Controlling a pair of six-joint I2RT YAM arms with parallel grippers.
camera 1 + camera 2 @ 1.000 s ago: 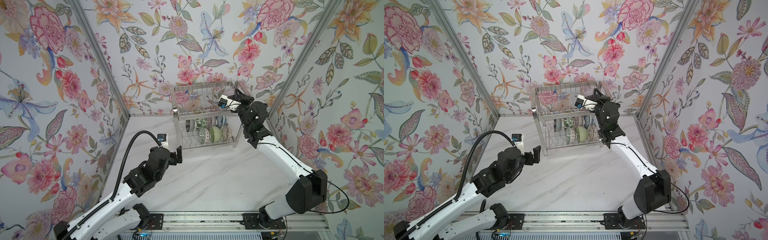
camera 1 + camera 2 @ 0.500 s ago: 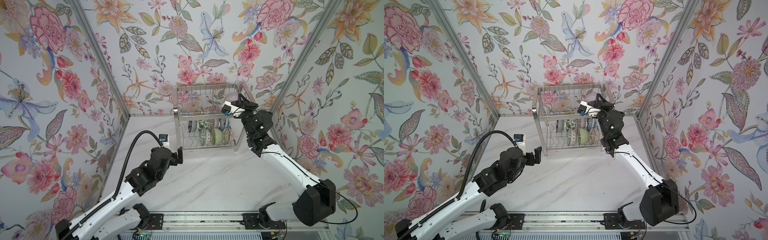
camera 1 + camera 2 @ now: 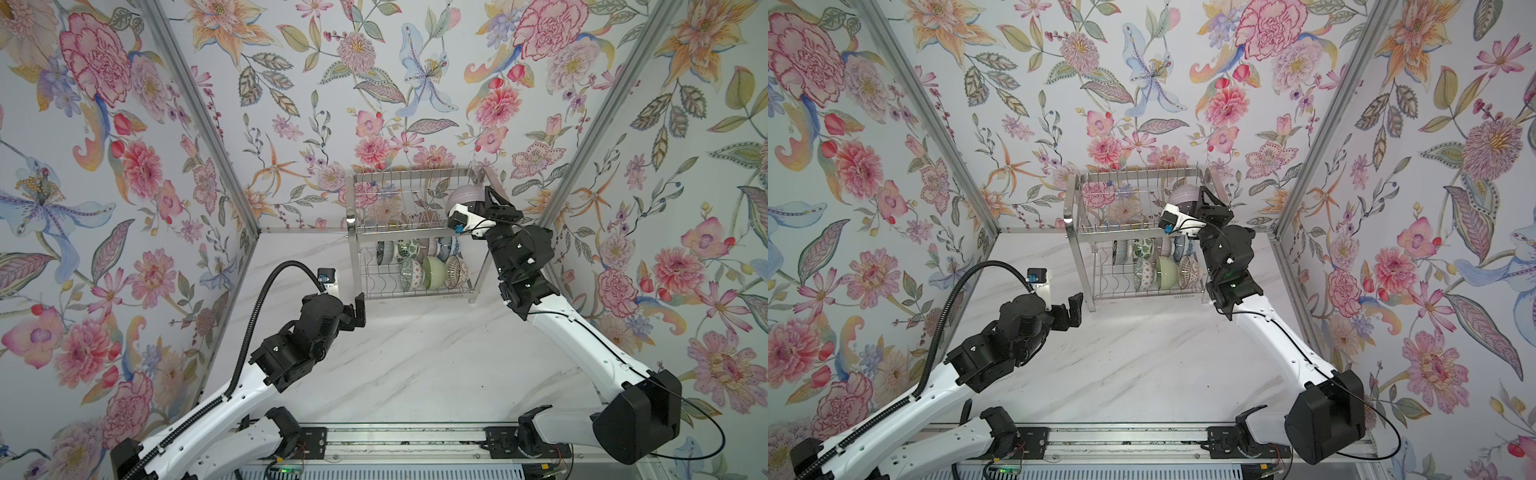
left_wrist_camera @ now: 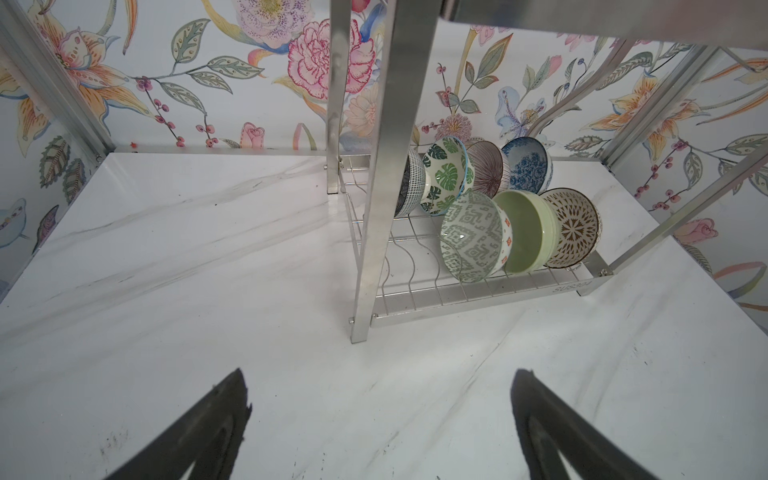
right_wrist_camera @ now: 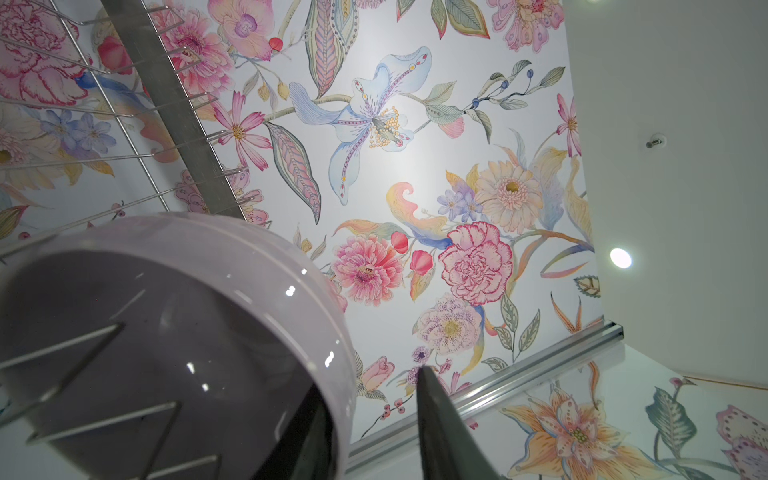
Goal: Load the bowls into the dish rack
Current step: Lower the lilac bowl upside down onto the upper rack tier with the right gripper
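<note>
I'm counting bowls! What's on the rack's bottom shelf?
Seven bowls stand on edge in the dish rack: four behind, three in front. Its leg covers part of one.

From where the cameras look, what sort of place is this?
Probably a robot test booth dressed as a kitchen corner. Flowered wall panels sit in metal frames, two robot arms stand on a rail, and a dish rack of bowls stands on a marble-look table.

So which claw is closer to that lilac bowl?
The right. The right gripper straddles the rim of the lilac bowl, up in the dish rack; the left gripper hangs open, low by its front leg.
</note>
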